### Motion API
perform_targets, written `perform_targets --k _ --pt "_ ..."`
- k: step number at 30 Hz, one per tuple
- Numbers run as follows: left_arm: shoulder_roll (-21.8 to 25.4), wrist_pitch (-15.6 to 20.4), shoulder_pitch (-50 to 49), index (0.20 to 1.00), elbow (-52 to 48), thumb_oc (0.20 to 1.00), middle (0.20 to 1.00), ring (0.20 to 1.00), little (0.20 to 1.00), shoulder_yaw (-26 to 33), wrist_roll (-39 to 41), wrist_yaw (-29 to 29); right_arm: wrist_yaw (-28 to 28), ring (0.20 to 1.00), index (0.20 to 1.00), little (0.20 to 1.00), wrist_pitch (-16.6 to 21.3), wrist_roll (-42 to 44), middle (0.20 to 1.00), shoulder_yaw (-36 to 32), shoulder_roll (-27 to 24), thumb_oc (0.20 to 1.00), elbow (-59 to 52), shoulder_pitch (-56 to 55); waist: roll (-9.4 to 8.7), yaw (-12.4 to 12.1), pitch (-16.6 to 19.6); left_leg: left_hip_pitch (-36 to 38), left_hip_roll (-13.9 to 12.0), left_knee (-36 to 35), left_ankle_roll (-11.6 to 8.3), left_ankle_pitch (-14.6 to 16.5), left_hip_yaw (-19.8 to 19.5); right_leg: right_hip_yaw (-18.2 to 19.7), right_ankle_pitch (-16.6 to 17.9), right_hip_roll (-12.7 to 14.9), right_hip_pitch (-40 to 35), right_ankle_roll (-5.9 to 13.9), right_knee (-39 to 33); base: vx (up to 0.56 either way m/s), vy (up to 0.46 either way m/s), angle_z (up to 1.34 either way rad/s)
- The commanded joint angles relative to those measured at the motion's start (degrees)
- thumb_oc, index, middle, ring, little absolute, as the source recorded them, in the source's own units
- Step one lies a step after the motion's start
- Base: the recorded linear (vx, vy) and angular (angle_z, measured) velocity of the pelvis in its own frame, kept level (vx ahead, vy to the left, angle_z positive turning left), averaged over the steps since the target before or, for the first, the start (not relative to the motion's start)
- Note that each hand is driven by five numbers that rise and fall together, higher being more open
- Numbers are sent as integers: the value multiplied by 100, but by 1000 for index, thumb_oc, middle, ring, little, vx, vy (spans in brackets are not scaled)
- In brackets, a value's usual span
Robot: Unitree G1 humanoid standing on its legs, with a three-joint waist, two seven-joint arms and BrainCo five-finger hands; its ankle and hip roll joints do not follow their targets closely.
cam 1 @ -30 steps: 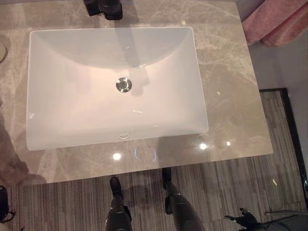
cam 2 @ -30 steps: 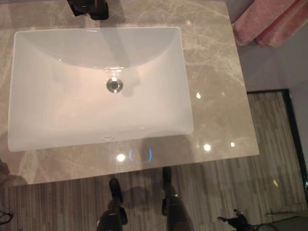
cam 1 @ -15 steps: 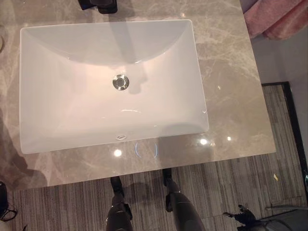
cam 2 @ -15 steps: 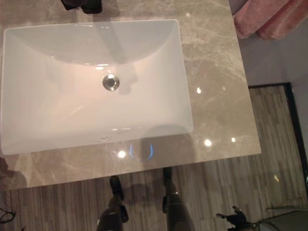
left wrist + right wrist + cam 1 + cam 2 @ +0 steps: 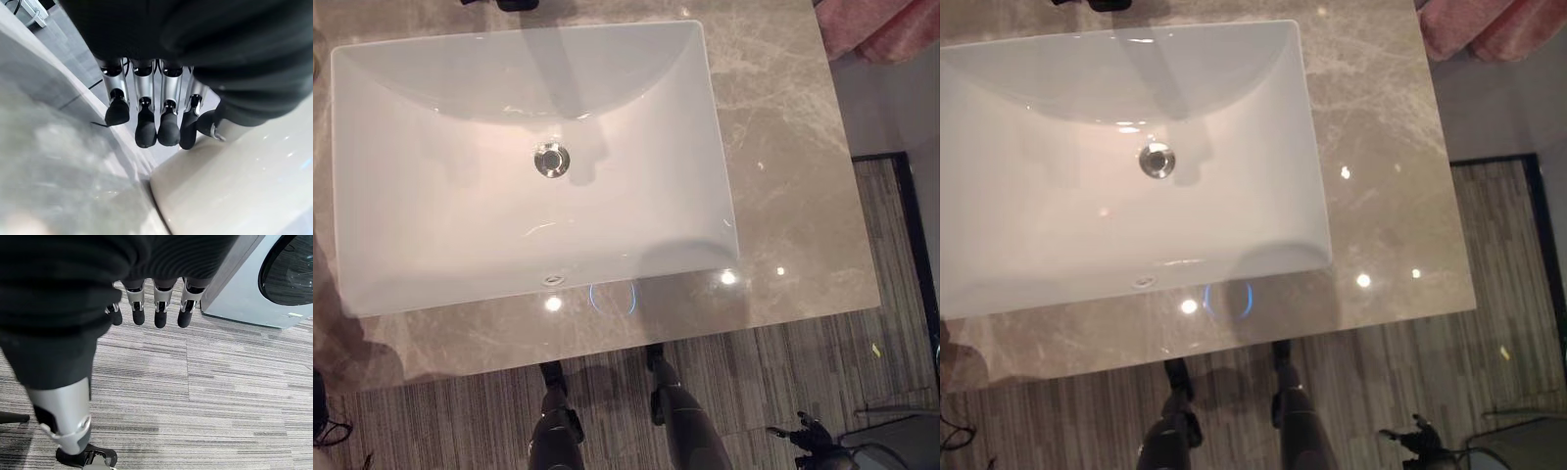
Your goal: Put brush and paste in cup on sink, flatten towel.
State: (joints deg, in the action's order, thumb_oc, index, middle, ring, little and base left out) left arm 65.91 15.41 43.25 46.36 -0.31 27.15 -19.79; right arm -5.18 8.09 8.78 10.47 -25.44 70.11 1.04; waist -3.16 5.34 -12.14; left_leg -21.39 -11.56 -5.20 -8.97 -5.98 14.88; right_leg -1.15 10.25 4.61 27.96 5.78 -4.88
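A pink towel (image 5: 873, 23) hangs at the far right corner, past the edge of the marble counter (image 5: 793, 196). The white rectangular sink (image 5: 431, 215) is set in the counter, with a metal drain (image 5: 551, 159) in its middle. My left hand (image 5: 145, 100) is held level with its fingers nearly closed and holds nothing. My right hand (image 5: 160, 307) hangs over the striped floor, its fingers straight and nothing in them.
A dark faucet (image 5: 514, 4) stands at the sink's far edge. Striped carpet (image 5: 822, 362) runs along the counter's near side, with a dark-edged strip (image 5: 913, 264) at the right. A grey washing machine (image 5: 264, 279) stands near my right hand.
The whole picture has slid up and to the left, so the camera has moved. The sink, faucet and towel are as before.
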Motion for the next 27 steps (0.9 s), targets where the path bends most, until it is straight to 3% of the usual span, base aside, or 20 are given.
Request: perform_targets --k 1,9,15,20,27 --pt "-146 166 8 200 52 200 200 200 200 -221 -71 -97 -153 1000 1000 1000 8 176 1000 144 -160 1000 -15 -25 -58 188 -46 -60 -99 20 -46 -284 -325 -151 -30 445 -246 555 -12 0 0 0" --pt "-352 130 -200 200 -62 200 200 200 200 -57 -279 -235 -161 1000 1000 1000 0 85 1000 161 -133 1000 20 -92 -41 159 -22 37 -140 20 -66 -272 -304 -146 -63 416 -308 523 -12 1 -7 -2" --pt "-665 121 -920 200 -716 200 200 200 200 429 -421 -225 -172 1000 1000 1000 -62 -37 1000 64 -122 1000 84 -148 -12 102 166 217 -166 20 -66 -230 -329 -193 -149 422 -517 474 -12 13 -18 -1" --pt "-1247 66 -2194 200 -1499 200 200 200 200 1157 -783 -114 -136 1000 1000 1000 -89 -106 1000 -200 -114 1000 136 -173 3 -33 370 621 -205 20 -73 -113 -371 -292 -298 436 -952 428 -12 36 -23 4" --pt "-1674 8 -3040 200 -2246 200 200 200 200 1620 -1233 28 -67 1000 1000 1000 -108 -226 1000 -310 -131 1000 230 -201 36 -116 384 819 -219 20 -68 -101 -386 -362 -377 403 -1204 379 -12 -27 -10 7"
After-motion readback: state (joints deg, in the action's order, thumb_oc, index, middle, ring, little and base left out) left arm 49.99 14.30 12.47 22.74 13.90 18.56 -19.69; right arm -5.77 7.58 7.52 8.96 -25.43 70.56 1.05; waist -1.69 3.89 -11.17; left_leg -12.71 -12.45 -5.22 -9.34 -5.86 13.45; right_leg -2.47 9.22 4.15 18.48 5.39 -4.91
